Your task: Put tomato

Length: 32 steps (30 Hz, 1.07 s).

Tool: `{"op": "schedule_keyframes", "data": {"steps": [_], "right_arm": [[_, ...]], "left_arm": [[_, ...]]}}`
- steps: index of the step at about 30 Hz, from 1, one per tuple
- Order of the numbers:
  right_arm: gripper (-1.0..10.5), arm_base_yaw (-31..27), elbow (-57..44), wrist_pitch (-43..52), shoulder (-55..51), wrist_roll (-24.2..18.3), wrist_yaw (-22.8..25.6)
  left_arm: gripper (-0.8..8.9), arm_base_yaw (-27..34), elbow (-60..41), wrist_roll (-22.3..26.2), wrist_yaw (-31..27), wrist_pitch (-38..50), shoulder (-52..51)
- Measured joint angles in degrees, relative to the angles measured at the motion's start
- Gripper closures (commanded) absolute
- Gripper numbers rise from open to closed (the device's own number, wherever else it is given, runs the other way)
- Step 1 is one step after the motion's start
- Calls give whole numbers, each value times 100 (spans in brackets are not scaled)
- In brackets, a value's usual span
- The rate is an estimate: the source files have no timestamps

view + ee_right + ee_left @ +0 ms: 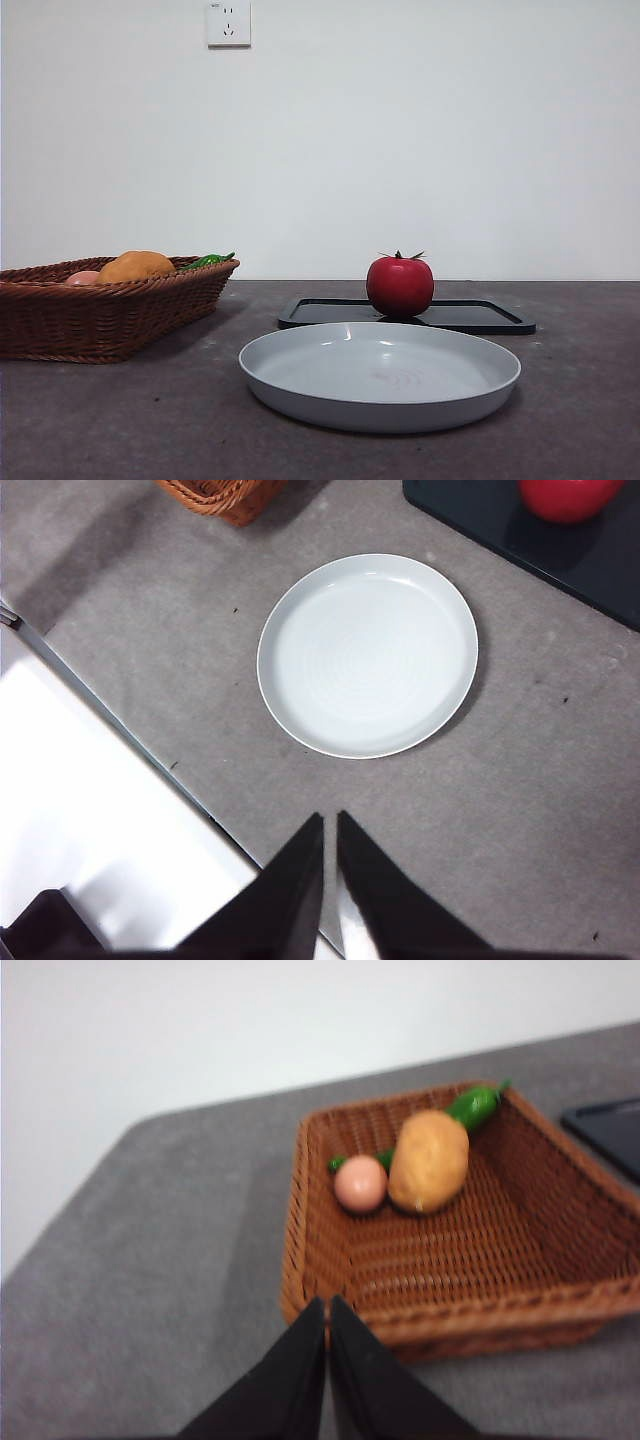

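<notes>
- left gripper: clenched on nothing, jaws pressed tip to tip, poised above the table just outside the near rim of the wicker basket.
- right gripper: likewise pinched together and empty, hanging over bare grey table short of the grey plate.
- nearest in the front view: grey plate, shallow, nothing in it.
- just behind the plate: black tray, flat on the table.
- on that tray, about at its middle: tomato, upright, stem on top, touched by neither gripper.
- off to the left: basket holding an orange-brown potato-like piece, a pale pink round fruit touching it, and green pieces at the far wall.
- farthest: white wall with a socket.
</notes>
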Motion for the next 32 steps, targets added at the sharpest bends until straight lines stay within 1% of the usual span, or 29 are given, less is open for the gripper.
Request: {"op": "schedule_keyframes", "data": {"steps": [9,14,17,32], "right_arm": [[933,0,0,0,0,0,0],[933,0,0,0,0,0,2],[933,0,0,2,0,2,2],[933,0,0,0,0,0,0]], "left_arm": [[806,0,-175,-87,0,-28,0],[806,0,-181,-308,-7,-15,0],[806,0,-184,-363,-7,-7,0],[806,0,-190,-387,-9,7,0]]}}
